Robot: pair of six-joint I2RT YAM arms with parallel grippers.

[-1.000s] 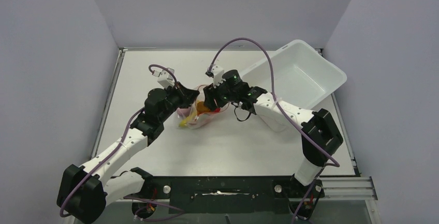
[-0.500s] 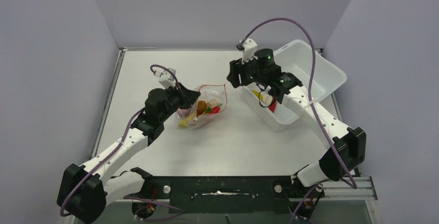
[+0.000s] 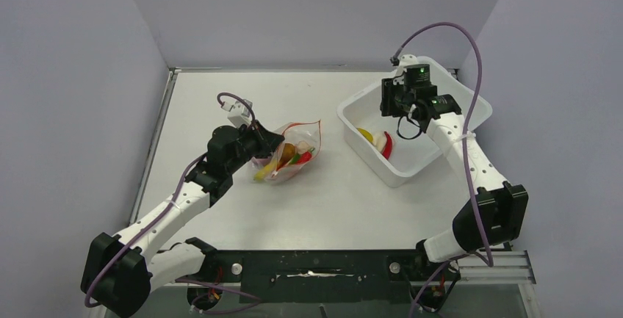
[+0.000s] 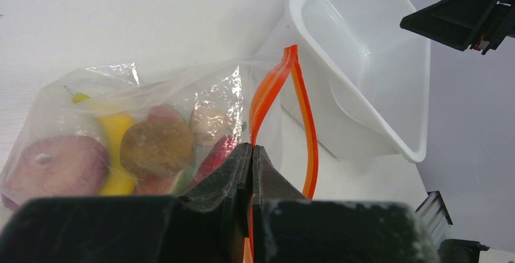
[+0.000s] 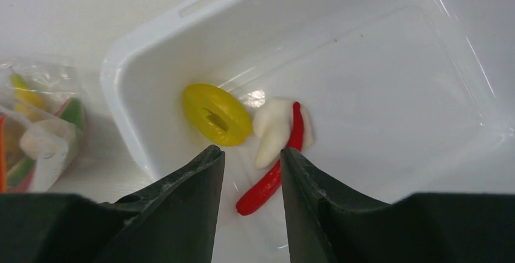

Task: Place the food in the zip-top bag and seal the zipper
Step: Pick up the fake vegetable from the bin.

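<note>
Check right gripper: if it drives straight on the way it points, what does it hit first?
Probably the red chili on the floor of the white bin. It lies in line with the open right gripper, beside the white piece. Depth is unclear from the wrist view.

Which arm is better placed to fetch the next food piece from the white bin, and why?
Right. The right gripper hangs open over the bin, above the red chili; the left gripper is shut on the zipper.

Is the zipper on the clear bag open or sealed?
Open. The zipper shows two orange-red strips bowed apart into a loop at the mouth of the bag, where the left claw pinches it.
</note>
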